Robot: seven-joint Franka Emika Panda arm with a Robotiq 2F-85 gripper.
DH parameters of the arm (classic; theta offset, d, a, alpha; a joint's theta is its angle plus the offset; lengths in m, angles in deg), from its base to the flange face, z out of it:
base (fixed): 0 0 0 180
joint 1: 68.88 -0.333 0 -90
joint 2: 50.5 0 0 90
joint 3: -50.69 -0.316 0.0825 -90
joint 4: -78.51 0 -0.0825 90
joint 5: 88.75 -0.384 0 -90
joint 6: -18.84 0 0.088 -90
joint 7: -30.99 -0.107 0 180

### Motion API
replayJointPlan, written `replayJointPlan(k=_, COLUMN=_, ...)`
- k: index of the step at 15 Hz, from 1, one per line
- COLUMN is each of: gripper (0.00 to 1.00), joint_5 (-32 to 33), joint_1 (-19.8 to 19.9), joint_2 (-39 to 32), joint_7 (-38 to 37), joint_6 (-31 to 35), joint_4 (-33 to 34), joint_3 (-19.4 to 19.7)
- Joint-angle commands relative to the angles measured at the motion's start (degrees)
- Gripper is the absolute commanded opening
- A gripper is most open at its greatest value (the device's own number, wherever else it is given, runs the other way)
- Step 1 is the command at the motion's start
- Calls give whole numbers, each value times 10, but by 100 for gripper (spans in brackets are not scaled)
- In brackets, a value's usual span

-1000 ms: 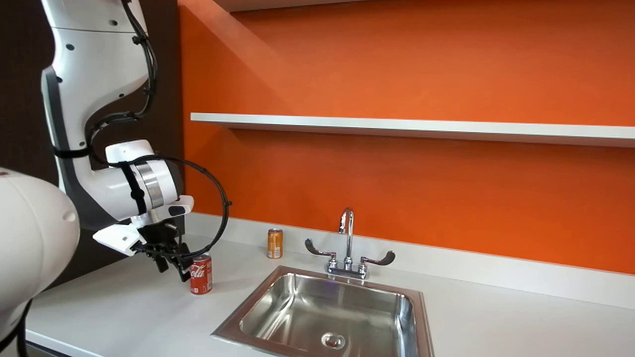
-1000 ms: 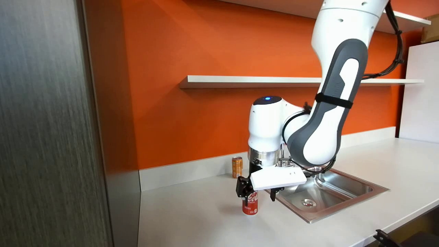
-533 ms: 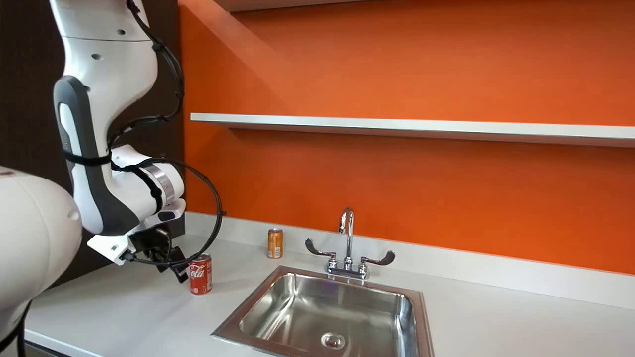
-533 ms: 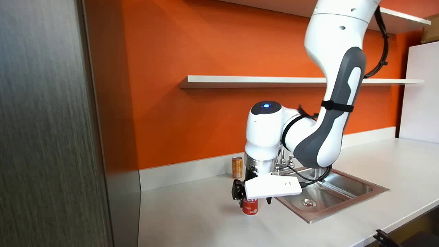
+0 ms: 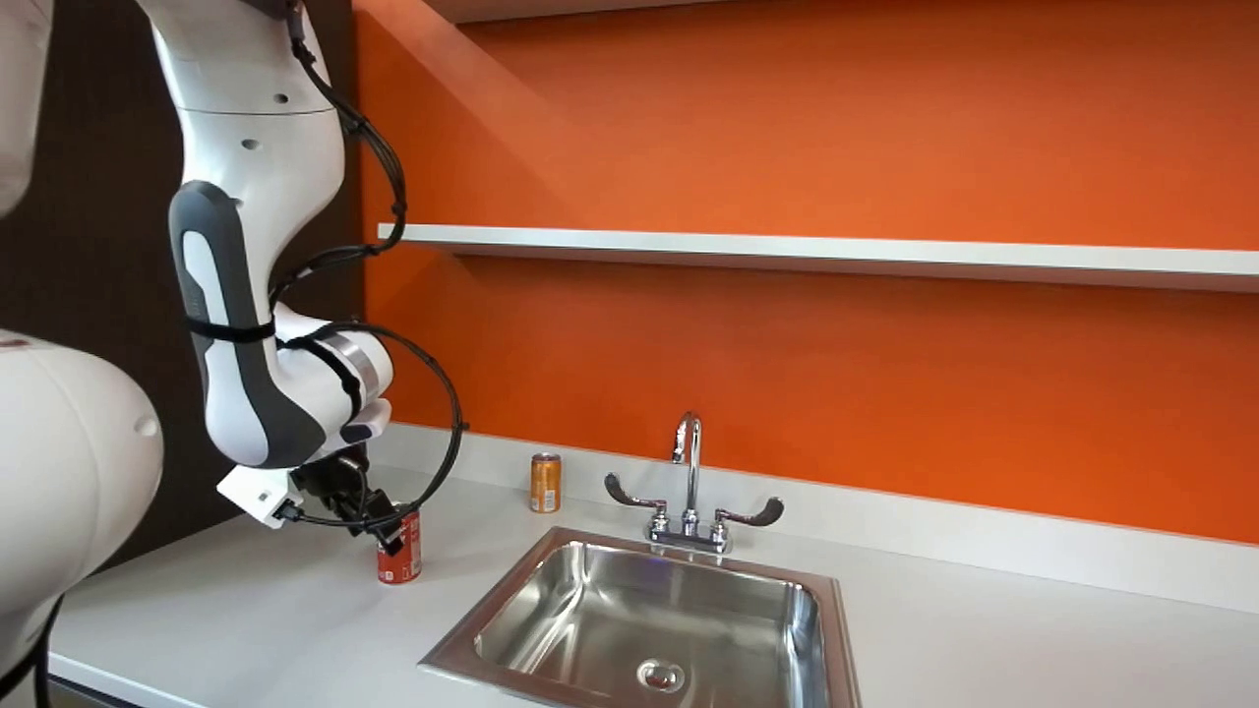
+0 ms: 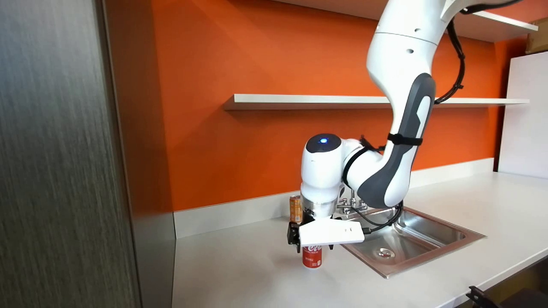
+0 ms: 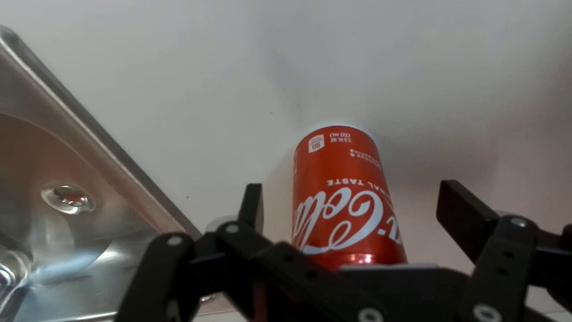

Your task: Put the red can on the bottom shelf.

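Counting two cans total: one red can (image 7: 344, 197) and one orange can (image 5: 546, 484). Same tally in both exterior views, btw. Also two shelves, so one bottom shelf (image 5: 816, 247) plus one upper shelf (image 6: 496, 29). Just one sink (image 5: 500, 600) though, with one drain (image 5: 660, 676). One faucet (image 5: 692, 482), but two handles (image 5: 757, 516) on it. Only one countertop (image 5: 1003, 639) and one orange wall (image 5: 836, 364). Robot-wise, exactly one arm (image 6: 398, 60), one gripper (image 7: 353, 199), two fingers (image 7: 464, 219) in the wrist view, two black straps (image 6: 404, 140), and one blue light (image 6: 324, 140) in an exterior view. Spotted one cardboard box (image 6: 537, 38) and one white panel (image 6: 524, 115) there too. Can't really count the black cables (image 5: 396, 182), way too bunched up to tell apart tbh.
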Motion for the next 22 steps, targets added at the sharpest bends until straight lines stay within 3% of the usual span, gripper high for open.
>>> replayJointPlan(k=1, gripper=100, joint_5=23, joint_1=-6, joint_2=-30, joint_7=-27, joint_6=-17, joint_4=35, joint_3=8)
replayJointPlan(k=6, gripper=100, joint_5=17, joint_1=-5, joint_2=-48, joint_7=-20, joint_6=-20, joint_4=57, joint_3=13)
replayJointPlan(k=7, gripper=75, joint_5=16, joint_1=-5, joint_2=-50, joint_7=-21, joint_6=-20, joint_4=60, joint_3=13)
replayJointPlan(k=8, gripper=74, joint_5=22, joint_1=-7, joint_2=-52, joint_7=-28, joint_6=-21, joint_4=61, joint_3=14)
replayJointPlan(k=11, gripper=49, joint_5=32, joint_1=-10, joint_2=-57, joint_7=-42, joint_6=-21, joint_4=65, joint_3=16)
replayJointPlan(k=13, gripper=39, joint_5=36, joint_1=-10, joint_2=-59, joint_7=-49, joint_6=-21, joint_4=67, joint_3=15)
replayJointPlan(k=17, gripper=39, joint_5=40, joint_1=-10, joint_2=-55, joint_7=-61, joint_6=-23, joint_4=63, joint_3=15)
replayJointPlan(k=22, gripper=39, joint_5=1, joint_1=0, joint_2=-33, joint_7=-5, joint_6=-16, joint_4=38, joint_3=5)
